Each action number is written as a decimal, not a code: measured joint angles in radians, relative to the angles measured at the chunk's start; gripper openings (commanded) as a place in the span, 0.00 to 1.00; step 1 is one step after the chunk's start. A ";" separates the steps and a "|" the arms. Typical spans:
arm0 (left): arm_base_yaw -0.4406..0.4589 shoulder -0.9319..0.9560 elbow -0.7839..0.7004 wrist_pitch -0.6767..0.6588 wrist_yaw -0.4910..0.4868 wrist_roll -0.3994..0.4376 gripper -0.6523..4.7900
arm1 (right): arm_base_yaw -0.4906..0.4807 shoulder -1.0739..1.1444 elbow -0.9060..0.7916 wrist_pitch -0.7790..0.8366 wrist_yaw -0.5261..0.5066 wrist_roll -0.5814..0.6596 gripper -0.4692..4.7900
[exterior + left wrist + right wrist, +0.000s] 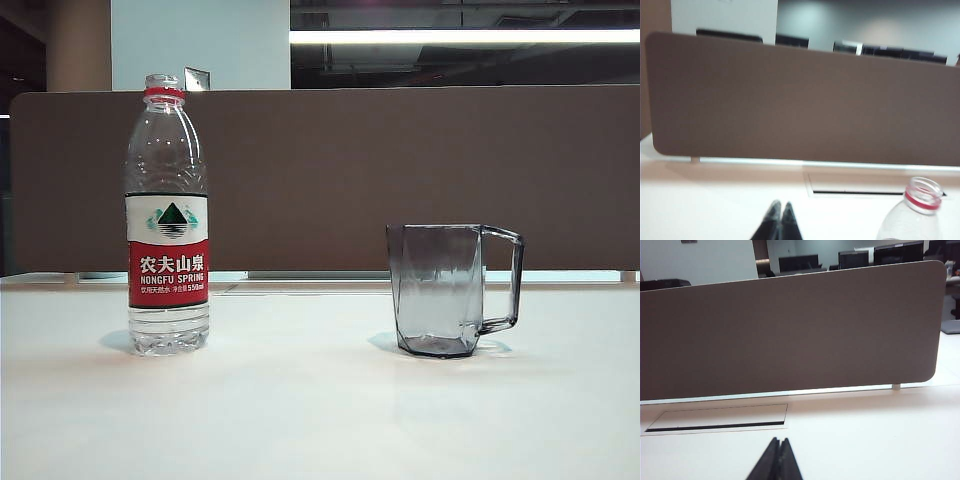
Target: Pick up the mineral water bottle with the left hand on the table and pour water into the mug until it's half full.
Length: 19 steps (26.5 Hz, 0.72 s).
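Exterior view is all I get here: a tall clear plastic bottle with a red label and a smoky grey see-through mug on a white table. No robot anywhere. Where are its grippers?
Observer: The left gripper shows in the left wrist view, black fingertips pressed together, holding nothing.
Operator: Is it near the bottle?
Observer: The tall clear plastic bottle's red-ringed open neck stands beside it in that view, apart from the fingertips.
Operator: And the other one?
Observer: The right gripper is also shut and empty, over the bare white table; the smoky grey mug is not in its view.
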 measured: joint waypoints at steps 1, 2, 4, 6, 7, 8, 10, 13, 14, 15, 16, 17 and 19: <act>-0.002 0.041 0.021 0.000 0.000 0.000 0.11 | 0.000 0.021 0.018 0.001 0.000 0.000 0.09; -0.012 0.078 0.039 -0.002 -0.002 0.000 0.11 | 0.000 0.046 0.038 -0.001 -0.003 0.000 0.09; -0.043 0.138 0.068 0.000 -0.002 0.000 0.11 | 0.000 0.098 0.077 -0.001 -0.017 0.000 0.09; -0.136 0.249 0.109 0.026 -0.002 0.000 0.11 | 0.007 0.209 0.151 0.000 -0.088 0.001 0.09; -0.172 0.279 0.116 0.043 -0.002 0.000 0.11 | 0.018 0.236 0.170 -0.002 -0.107 0.001 0.09; -0.200 0.298 0.118 0.057 -0.001 0.000 0.11 | 0.029 0.254 0.183 0.000 -0.116 0.001 0.09; -0.243 0.323 0.121 0.084 0.003 0.000 0.11 | 0.063 0.286 0.212 -0.015 -0.125 0.000 0.08; -0.305 0.366 0.124 0.137 0.003 0.000 0.11 | 0.160 0.336 0.254 -0.023 -0.119 -0.002 0.08; -0.317 0.374 0.124 0.134 0.003 0.000 0.11 | 0.214 0.349 0.257 -0.041 -0.095 -0.003 0.08; -0.323 0.373 0.124 0.132 0.003 0.000 0.11 | 0.276 0.358 0.265 -0.093 -0.055 -0.003 0.09; -0.325 0.373 0.124 0.132 0.003 0.000 0.11 | 0.311 0.358 0.268 -0.124 -0.039 -0.003 0.09; -0.325 0.373 0.124 0.129 0.003 0.000 0.14 | 0.340 0.356 0.269 -0.146 -0.029 -0.004 0.09; -0.325 0.374 0.124 0.115 0.003 0.000 0.44 | 0.404 0.354 0.270 -0.183 -0.016 -0.005 0.09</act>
